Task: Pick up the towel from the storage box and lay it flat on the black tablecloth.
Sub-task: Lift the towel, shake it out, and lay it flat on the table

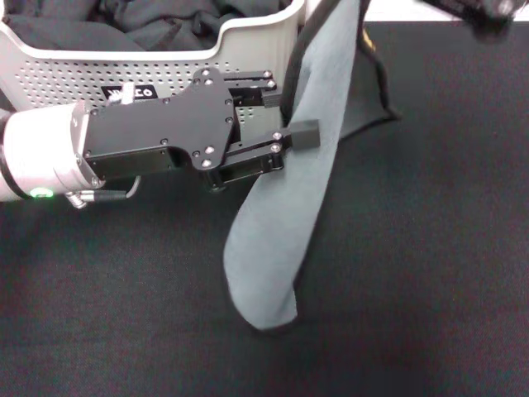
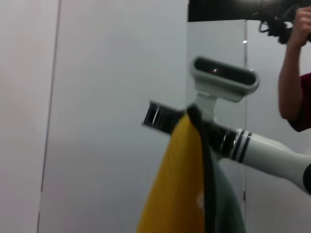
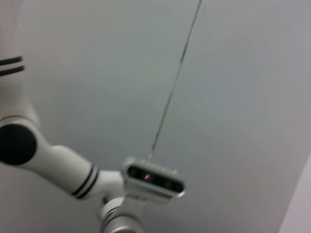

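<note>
Left hand (image 1: 277,112), fingers spread, sits beside the towel (image 1: 289,215); contact with the hanging fold unclear. Towel hangs in a long fold, top cut off, bottom end curled on the black tablecloth (image 1: 430,273), just right of the storage box (image 1: 66,74). Right hand (image 1: 496,16) only a blur at the frame corner; grip cannot be told.

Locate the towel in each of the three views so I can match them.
Head view: the towel hangs mid-frame from the upper right, its lower end on the black tablecloth, beside the left tool.
Left wrist view: towel at the bottom centre, beside a yellow face.
Right wrist view: not in it.
Landmark: the other arm's wrist camera, wrist views only.
</note>
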You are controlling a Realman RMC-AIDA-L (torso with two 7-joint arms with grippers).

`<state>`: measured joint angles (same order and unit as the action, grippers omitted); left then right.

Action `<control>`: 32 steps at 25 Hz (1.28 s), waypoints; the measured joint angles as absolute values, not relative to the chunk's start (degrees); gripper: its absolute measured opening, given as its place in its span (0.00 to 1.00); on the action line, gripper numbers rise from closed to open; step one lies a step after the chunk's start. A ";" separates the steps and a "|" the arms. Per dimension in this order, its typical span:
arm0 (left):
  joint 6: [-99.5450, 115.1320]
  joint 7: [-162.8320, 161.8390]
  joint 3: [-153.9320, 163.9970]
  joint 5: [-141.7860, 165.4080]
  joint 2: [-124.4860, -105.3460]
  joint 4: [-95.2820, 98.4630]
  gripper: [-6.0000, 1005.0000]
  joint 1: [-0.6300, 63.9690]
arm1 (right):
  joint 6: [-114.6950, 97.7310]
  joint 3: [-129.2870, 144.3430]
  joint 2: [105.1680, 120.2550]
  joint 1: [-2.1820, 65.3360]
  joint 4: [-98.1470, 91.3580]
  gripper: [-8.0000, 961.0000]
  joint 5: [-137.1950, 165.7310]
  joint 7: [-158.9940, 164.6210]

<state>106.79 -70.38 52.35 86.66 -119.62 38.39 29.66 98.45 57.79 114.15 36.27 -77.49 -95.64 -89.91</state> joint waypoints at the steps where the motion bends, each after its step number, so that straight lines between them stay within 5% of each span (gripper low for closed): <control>1: 106.30 -70.28 52.42 86.72 -119.62 37.94 0.43 29.50 | 98.44 56.89 114.26 36.21 -77.52 0.02 -95.76 -89.91; 32: 99.23 -66.35 52.38 87.88 -119.79 32.00 0.44 30.07 | 96.57 51.93 113.92 36.65 -79.10 0.02 -96.77 -91.97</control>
